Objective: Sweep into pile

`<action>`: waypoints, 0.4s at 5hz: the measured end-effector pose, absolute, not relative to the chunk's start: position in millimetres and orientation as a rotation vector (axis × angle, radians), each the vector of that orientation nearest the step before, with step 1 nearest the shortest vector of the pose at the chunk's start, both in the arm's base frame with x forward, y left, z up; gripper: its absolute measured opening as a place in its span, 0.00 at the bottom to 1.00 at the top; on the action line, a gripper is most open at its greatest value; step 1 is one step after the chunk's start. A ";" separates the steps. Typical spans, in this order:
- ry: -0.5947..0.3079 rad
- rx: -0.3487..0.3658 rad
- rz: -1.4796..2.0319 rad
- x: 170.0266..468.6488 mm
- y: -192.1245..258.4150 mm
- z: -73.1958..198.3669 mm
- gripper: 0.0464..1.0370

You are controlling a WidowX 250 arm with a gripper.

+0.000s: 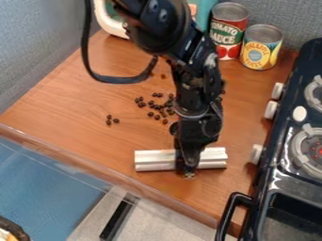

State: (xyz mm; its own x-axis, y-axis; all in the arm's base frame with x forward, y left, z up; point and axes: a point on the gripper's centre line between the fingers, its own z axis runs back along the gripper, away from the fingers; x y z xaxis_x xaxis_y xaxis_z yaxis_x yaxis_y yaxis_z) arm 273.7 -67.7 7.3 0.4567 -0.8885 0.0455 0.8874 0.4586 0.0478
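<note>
You've got the gripper (189,172) pinching the white bar (154,160) by the desk's (69,101) front edge, likely lining up. Next: set it outside the stray beans (116,120), sweep inward.

You have one fixed camera, set above the tabletop (82,99) and looking down at a slant. It faces across from the tabletop's near edge toward the back wall (292,21), with that edge running obliquely from the left down to the lower right. It looks from near enough to give you the end effector (189,173) below the middle, at moderate range, yet wide enough to take in the left wall (31,56) and part of the toy stove (286,184) on the right.
</note>
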 end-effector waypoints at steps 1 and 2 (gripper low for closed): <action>-0.071 0.005 -1.078 276.7 -66.5 7.8 0.36; -0.065 0.003 -1.078 277.8 -65.9 7.7 0.36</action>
State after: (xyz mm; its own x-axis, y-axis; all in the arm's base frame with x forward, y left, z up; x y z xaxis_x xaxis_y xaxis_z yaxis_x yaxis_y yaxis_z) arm 277.8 -65.9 7.7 0.4710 -0.8806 0.0515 0.8804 0.4729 0.0347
